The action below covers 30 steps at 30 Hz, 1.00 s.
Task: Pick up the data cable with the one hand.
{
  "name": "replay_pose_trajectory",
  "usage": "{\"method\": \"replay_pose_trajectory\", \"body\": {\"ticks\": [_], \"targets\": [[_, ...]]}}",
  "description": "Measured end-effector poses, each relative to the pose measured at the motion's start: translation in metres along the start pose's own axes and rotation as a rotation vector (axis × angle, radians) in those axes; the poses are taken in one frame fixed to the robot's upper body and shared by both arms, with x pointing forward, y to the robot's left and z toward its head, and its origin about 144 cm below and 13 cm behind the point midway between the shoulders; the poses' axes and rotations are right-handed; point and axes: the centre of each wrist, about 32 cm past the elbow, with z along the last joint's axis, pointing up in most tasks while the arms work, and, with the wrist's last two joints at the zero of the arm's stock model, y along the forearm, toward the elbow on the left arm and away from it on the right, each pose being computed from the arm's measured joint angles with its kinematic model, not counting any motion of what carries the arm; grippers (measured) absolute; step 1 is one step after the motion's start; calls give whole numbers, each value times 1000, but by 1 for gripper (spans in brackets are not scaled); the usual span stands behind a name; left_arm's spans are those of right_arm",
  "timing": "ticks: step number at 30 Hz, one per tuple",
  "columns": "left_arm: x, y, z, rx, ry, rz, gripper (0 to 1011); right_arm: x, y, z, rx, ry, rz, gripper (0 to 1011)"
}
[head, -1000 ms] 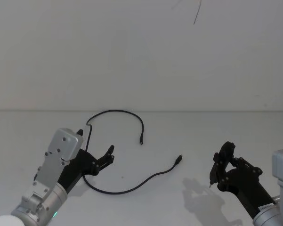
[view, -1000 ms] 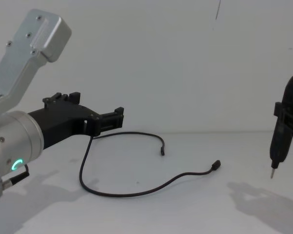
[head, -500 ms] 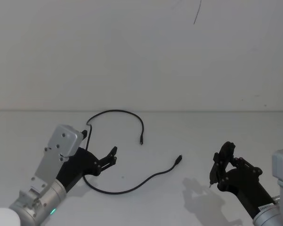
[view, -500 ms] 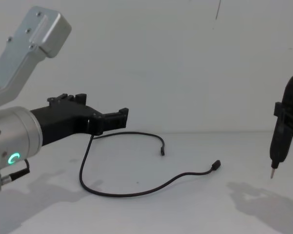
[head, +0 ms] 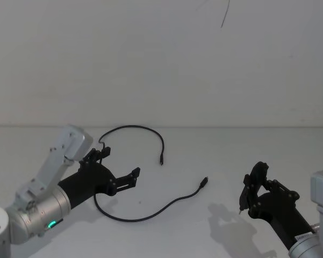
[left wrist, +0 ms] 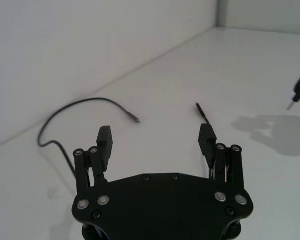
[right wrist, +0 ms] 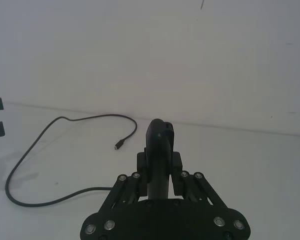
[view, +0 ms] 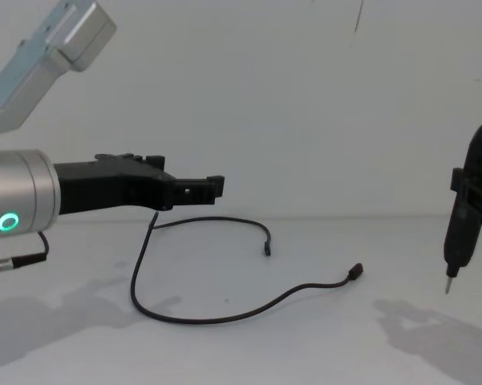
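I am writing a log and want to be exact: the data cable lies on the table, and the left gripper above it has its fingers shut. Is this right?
Not shut: the left wrist view shows the left gripper with its fingers wide open. The data cable does lie on the table, below it.
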Motion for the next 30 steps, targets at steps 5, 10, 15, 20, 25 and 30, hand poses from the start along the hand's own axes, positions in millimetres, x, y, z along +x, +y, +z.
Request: {"method": "replay_pose_trajectory", "body": {"ticks": [5,10,15,20,25,30], "targets": [[16,-5,7,41,30,-77,1001,0,0,0,0,0,0,263],[27,-9,12,79,53,-125,1001,0,0,0,0,0,0,263],[36,-14,16,122,73,-168,1001,0,0,0,0,0,0,263],[44,-18,19,155,85,-200,1001,0,0,0,0,0,0,263],[52,-25,22,191,89,-246,1001,0,0,0,0,0,0,263],[59,-32,24,218,80,-279,1001,0,0,0,0,0,0,263]]}}
